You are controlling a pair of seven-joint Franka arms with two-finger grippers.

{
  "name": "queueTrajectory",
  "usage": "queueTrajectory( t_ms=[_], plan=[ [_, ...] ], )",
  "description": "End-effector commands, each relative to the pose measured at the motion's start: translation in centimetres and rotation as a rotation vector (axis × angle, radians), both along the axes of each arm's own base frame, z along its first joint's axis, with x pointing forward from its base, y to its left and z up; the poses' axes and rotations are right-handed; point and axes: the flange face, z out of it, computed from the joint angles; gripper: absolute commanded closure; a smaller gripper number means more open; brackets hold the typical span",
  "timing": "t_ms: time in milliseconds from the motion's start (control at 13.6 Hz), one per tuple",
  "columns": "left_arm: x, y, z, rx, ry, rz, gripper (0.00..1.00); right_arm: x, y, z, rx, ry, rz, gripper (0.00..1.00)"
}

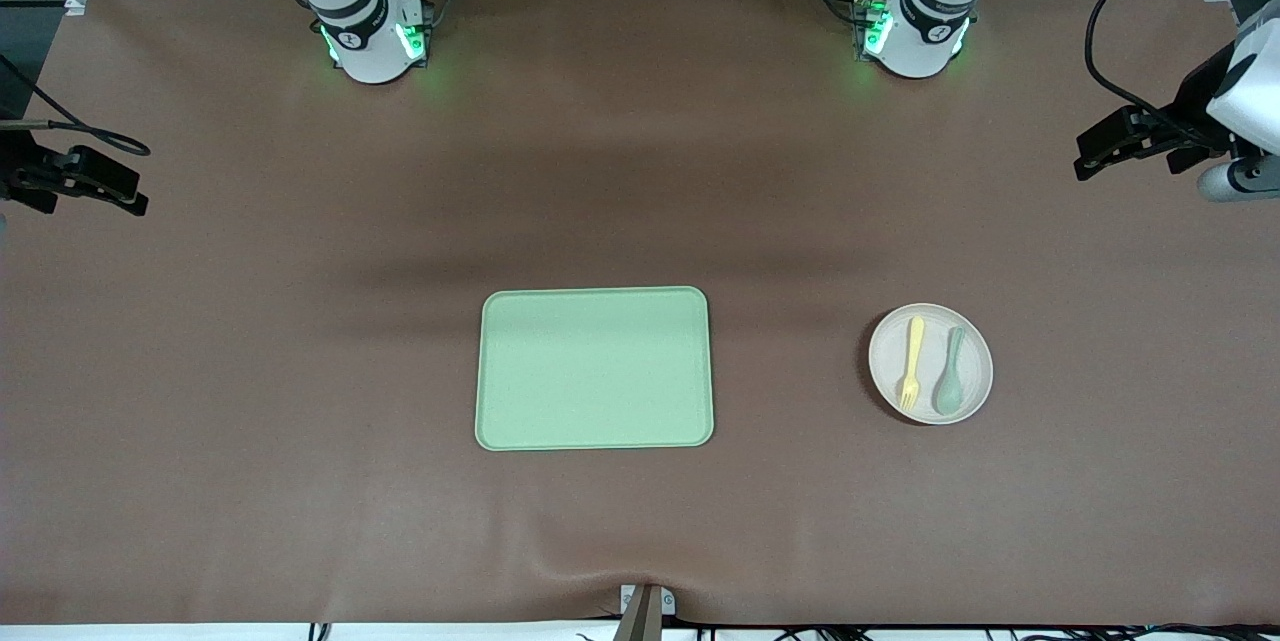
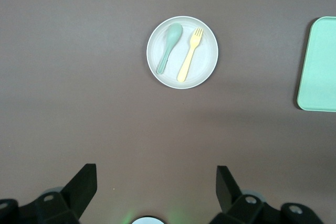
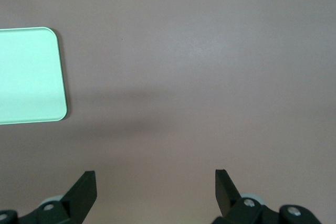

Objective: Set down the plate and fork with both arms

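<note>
Hanging spread wide and empty, the left gripper (image 2: 152, 182) and right gripper (image 3: 155, 187) wait over bare table. Toward the left arm's end sits the plate (image 1: 975, 386), round, pale and speckled, carrying the yellow fork (image 1: 912, 361) beside a grey-green spoon (image 1: 951, 383), well apart from the green tray (image 1: 594, 368).

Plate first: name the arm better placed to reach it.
Left. The plate lies toward the left arm's end; the open left gripper has it in view. The right gripper sees only the tray.
</note>
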Motion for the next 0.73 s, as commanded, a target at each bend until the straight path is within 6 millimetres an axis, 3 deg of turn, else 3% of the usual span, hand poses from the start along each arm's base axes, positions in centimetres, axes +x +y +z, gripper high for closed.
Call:
queueTrajectory(
  t_ms=[0, 661],
  plan=[
    [-0.41, -0.29, 0.59, 0.006, 0.003, 0.005, 0.0, 0.19, -0.51, 0.48, 0.002, -0.002, 0.006, 0.0],
    [-0.44, 0.3, 0.53, 0.007, 0.011, 0.023, 0.0, 0.22, -0.51, 0.38, 0.002, 0.001, 0.006, 0.0]
  ],
)
